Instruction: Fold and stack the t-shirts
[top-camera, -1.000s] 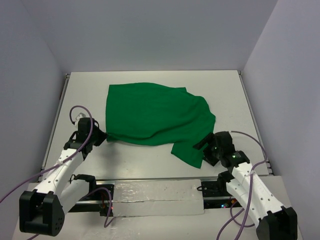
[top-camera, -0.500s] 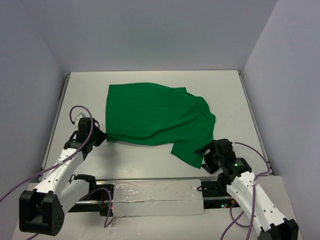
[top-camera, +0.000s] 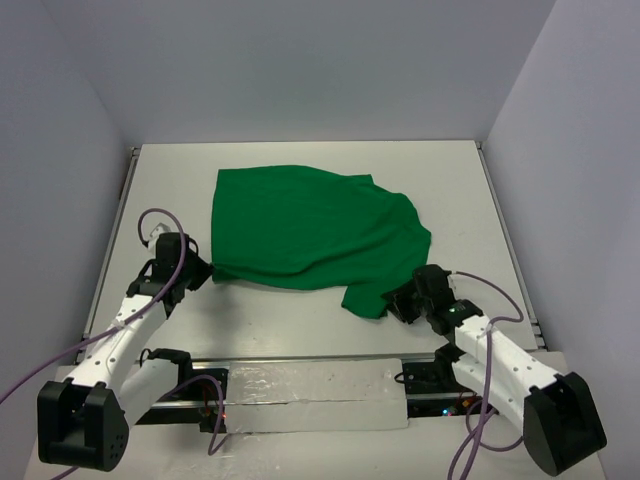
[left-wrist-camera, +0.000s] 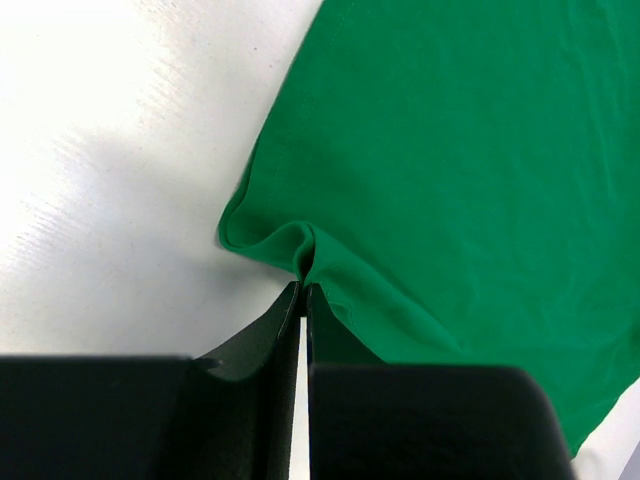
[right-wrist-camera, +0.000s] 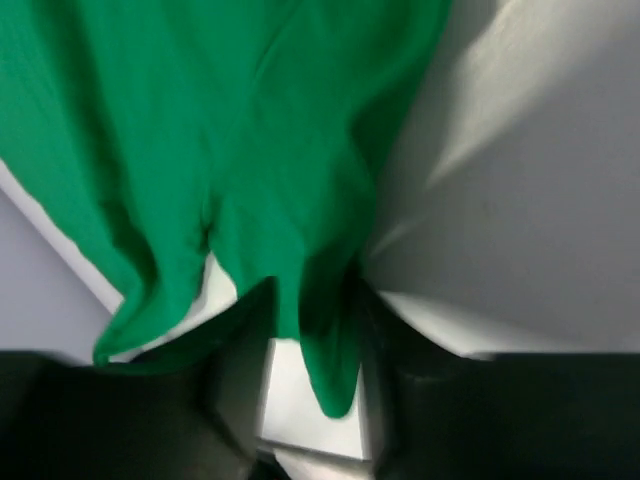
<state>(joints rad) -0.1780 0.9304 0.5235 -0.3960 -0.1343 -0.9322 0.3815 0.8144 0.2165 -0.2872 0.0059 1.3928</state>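
since a second ago the right pincer (top-camera: 398, 303) has lowered a little and been closing on the near right flap of the t-shirt (top-camera: 300, 220), while the left arm has not shifted. in the right wrist view, blurred by motion, a fold of green cloth runs down between its two dark fingers, and the jaws look pinched in on it from both sides. the left pincer (top-camera: 203, 270) is closed tight on the near left corner of the shirt, the hem bunched into a small pucker right at its fingertips. outward from both grips, the shirt lies spread over the middle of the table (top-camera: 300, 325), reaching toward the far edge, with its left side fairly flat and its right side rumpled and sagging toward the near right. the step in hand looks like taking hold of the two near corners ahead of a fold. to do it well, the right grip should bite through the full flap and not just a loose top layer. both arms should then lift level and together so the cloth stays taut between them. no brand, label or writing can be read; the neck label is not in view.
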